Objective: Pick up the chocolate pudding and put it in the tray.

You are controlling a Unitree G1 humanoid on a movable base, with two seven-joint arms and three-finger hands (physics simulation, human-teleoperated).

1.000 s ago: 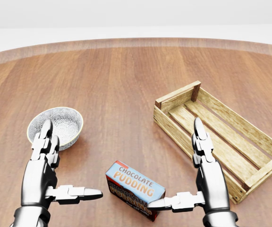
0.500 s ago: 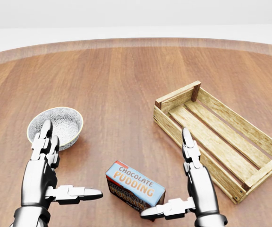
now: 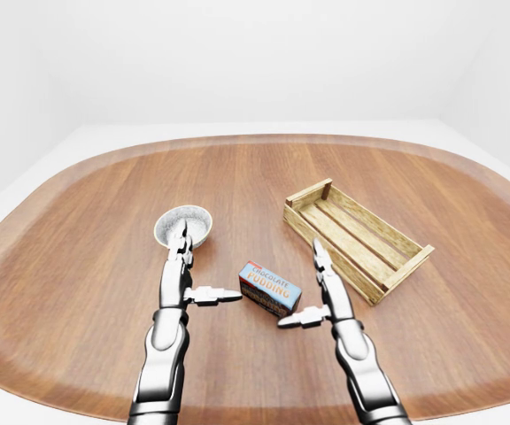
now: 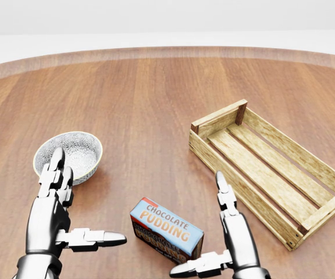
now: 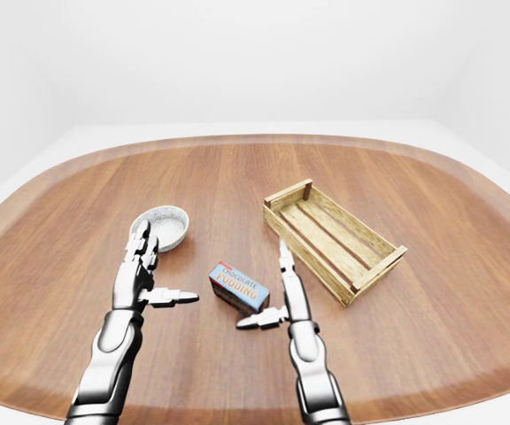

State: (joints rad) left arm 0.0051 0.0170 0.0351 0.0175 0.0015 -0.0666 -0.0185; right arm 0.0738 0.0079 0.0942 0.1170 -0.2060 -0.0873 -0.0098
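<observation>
We judged that the reaching step was in hand: the chocolate pudding (image 4: 166,233) lay on the table (image 3: 237,186), not yet grasped, between our two hands. Our right hand (image 4: 228,247) stood just beside the right end of the box, its fingers (image 4: 221,185) stretched out and its thumb pointing under the lower edge of the box, holding nothing. Our left hand (image 4: 57,215) hovered apart on the left, near the bowl (image 4: 68,154), also spread and empty. The tray (image 4: 269,168) stood empty to the right of the box. The next move would call for closing the right fingers around the box, then lifting it over the near wall of the tray. The eye views showed the whole oval table and our forearms; the head view let us read the label most clearly.
</observation>
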